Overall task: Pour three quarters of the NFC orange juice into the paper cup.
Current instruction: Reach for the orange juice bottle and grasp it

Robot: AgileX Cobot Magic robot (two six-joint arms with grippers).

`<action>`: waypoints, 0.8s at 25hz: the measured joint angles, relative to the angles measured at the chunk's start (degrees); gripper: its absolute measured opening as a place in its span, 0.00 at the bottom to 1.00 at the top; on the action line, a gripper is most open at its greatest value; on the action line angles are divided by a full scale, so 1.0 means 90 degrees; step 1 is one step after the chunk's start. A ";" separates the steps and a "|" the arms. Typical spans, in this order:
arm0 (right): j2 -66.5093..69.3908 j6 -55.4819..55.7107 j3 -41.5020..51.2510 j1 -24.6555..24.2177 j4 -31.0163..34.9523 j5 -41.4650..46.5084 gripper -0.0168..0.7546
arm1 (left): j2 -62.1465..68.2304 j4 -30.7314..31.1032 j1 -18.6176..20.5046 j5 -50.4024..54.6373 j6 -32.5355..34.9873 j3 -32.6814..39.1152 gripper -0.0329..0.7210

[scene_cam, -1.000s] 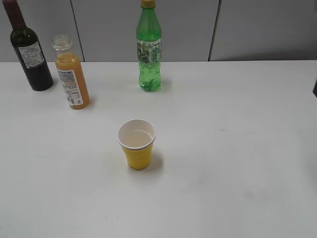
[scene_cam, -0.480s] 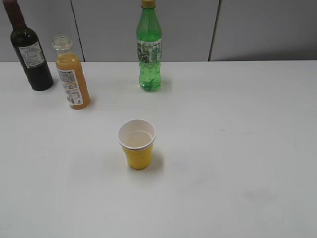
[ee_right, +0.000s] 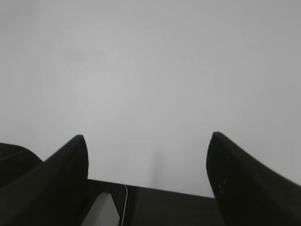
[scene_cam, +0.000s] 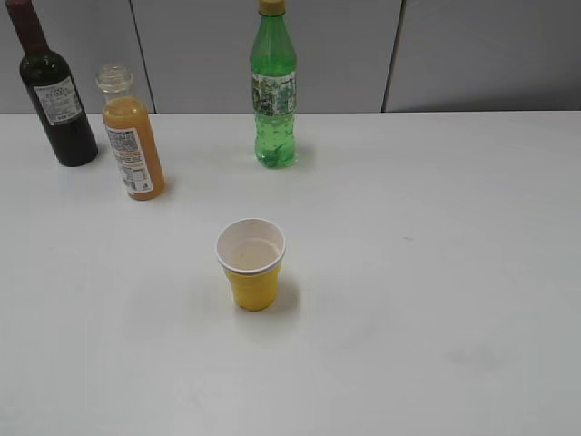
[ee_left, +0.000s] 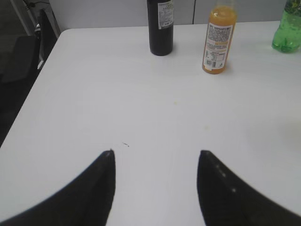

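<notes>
The NFC orange juice bottle (scene_cam: 132, 145) stands capless and upright at the back left of the white table; it also shows in the left wrist view (ee_left: 218, 41). The yellow paper cup (scene_cam: 251, 264) stands upright near the middle of the table, its white inside showing. My left gripper (ee_left: 156, 153) is open and empty, high over bare table well in front of the bottles. My right gripper (ee_right: 148, 137) is open and empty over the table's edge. Neither gripper shows in the exterior view.
A dark wine bottle (scene_cam: 56, 100) stands left of the juice and also shows in the left wrist view (ee_left: 160, 26). A tall green soda bottle (scene_cam: 273, 91) stands at the back centre. The table's left edge (ee_left: 28, 101) borders dark floor.
A dark sliver at the exterior view's right edge, seen a second ago, is gone. The bottles and the cup have not moved.
</notes>
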 joint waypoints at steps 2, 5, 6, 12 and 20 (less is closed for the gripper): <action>-0.0433 0.0000 -0.0001 0.0000 0.0006 -0.0050 0.79 | 0.0000 0.0000 0.0000 0.0000 0.0000 0.0000 0.61; -0.1084 0.0000 0.0007 0.0000 0.0006 -0.0033 0.79 | 0.0000 0.0000 0.0000 0.0000 0.0000 0.0000 0.61; -0.1278 0.0007 0.0044 0.0000 0.0008 -0.0010 0.79 | 0.0000 0.0000 0.0000 0.0000 0.0000 0.0000 0.61; -0.2515 0.0006 0.0179 0.0000 0.0014 0.0183 0.79 | 0.0000 0.0000 0.0000 0.0000 0.0000 0.0000 0.61; -0.3768 0.0000 0.0187 0.0000 0.0022 0.0204 0.79 | 0.0000 0.0000 0.0000 0.0000 0.0000 0.0000 0.61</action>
